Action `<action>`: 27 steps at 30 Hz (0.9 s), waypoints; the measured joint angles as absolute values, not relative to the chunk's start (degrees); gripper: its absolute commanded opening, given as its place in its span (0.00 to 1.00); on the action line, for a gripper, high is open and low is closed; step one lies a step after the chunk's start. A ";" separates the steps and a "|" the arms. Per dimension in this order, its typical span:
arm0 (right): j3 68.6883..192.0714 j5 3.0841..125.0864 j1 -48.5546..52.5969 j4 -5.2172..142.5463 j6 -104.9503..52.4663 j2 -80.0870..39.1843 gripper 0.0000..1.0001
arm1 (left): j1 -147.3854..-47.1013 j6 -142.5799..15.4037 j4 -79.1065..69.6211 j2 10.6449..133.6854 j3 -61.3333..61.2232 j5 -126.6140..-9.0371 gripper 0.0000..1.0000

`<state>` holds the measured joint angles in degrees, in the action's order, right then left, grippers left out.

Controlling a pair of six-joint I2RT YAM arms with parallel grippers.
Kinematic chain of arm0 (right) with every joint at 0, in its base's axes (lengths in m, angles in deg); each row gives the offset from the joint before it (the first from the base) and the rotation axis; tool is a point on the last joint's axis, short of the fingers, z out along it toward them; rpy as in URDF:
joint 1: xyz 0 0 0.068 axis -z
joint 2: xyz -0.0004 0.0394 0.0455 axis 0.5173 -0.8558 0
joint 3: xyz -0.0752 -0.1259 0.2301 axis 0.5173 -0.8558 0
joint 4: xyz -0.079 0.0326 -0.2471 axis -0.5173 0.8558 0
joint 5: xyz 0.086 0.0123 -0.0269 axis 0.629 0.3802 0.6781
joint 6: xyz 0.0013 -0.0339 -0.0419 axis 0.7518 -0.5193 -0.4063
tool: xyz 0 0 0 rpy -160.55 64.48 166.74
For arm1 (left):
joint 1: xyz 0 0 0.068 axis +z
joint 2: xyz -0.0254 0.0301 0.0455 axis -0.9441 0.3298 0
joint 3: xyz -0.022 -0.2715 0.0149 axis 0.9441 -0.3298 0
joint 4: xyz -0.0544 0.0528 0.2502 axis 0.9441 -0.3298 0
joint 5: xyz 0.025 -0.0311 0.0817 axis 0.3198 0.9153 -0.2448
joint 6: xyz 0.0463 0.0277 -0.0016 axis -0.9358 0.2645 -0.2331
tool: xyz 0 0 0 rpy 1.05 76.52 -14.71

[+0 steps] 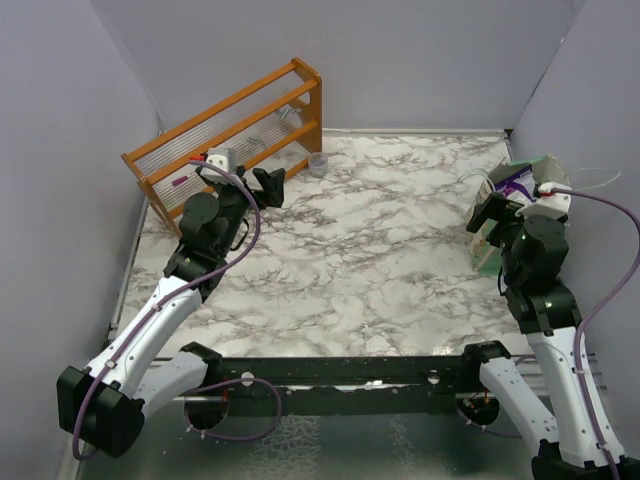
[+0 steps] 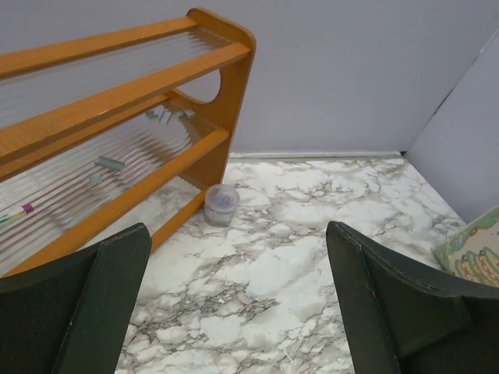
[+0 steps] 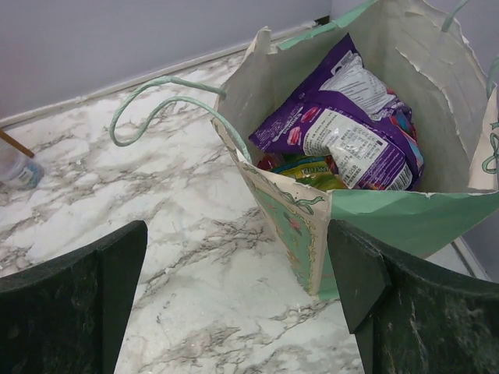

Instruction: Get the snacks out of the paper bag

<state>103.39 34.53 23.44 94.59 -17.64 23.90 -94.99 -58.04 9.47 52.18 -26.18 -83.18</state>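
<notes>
Only the top layer of the green paper bag (image 3: 437,62) can be read: a crumpled purple foil packet (image 3: 335,125) with a white printed panel lies uppermost. It covers most of a yellow-green packet (image 3: 312,167) and a sliver of red beneath. What lies deeper is hidden. From above, the right arm masks much of the bag, and its far side is cut off in the wrist view.

The bag stands upright at the far right edge of the marble-patterned desk (image 1: 380,260), close to the side wall, mouth open. The right gripper (image 3: 236,265) hovers above its near-left corner, fingers spread wide and holding nothing, clear of the packets. The bag shows a cream lining, a torn-looking rim, a cream printed front and a looping pale green cord handle (image 3: 156,89).

Across the desk, the left gripper (image 2: 238,257) is likewise wide apart and empty. It faces the orange wooden rack (image 2: 226,54) with ribbed clear shelves. A small clear round container (image 2: 221,204) sits at the rack's foot.
</notes>
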 measured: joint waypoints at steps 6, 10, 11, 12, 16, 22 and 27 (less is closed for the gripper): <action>103.78 34.42 23.77 94.61 -17.66 23.90 0.99 | -95.65 -59.44 12.97 52.33 -26.18 -80.71 0.97; 105.55 34.47 23.77 94.66 -18.42 23.75 0.99 | -96.13 -60.14 14.10 52.57 -26.18 -79.70 0.97; 105.95 34.47 23.77 94.66 -18.75 23.77 0.99 | -96.35 -60.45 14.30 52.61 -26.18 -79.55 0.97; 106.25 34.49 23.77 94.64 -19.17 23.79 0.99 | -96.39 -60.71 14.39 52.64 -26.18 -79.49 0.97; 106.56 34.55 23.77 94.64 -22.16 23.79 0.99 | -96.87 -61.65 14.98 52.85 -26.18 -79.31 0.96; 109.11 31.95 23.82 95.01 -27.89 21.39 0.99 | -97.14 -63.33 15.07 54.19 -26.18 -79.07 0.96; 112.35 30.53 24.10 94.59 -31.34 16.40 0.99 | -97.14 -64.40 14.56 54.63 -26.18 -79.03 0.96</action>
<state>112.35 30.53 24.10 94.59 -31.34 16.40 -97.14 -64.40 14.56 54.63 -26.18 -79.03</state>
